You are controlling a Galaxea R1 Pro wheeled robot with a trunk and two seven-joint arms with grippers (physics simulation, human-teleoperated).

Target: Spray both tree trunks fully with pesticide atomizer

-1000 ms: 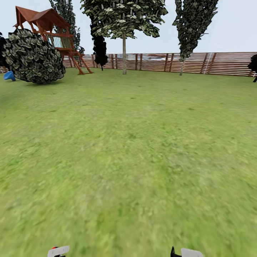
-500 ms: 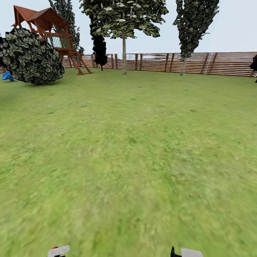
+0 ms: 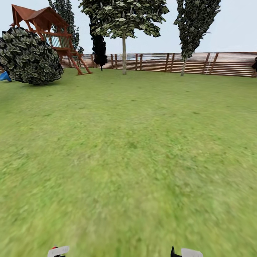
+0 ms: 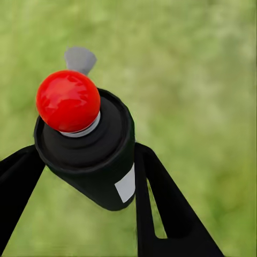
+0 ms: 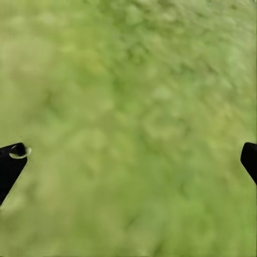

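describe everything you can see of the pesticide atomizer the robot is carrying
In the left wrist view the pesticide atomizer is a stubby black cylinder with a matte, rubbery-looking body and a small pale grey label patch on its side. On top sits a glossy red ball tip on a thin silver collar, and a light grey tab sticks out beyond it. It is tilted, held off the blurred green lawn between the two black fingers of the left hand, which press its sides. No mist shows around the tip.
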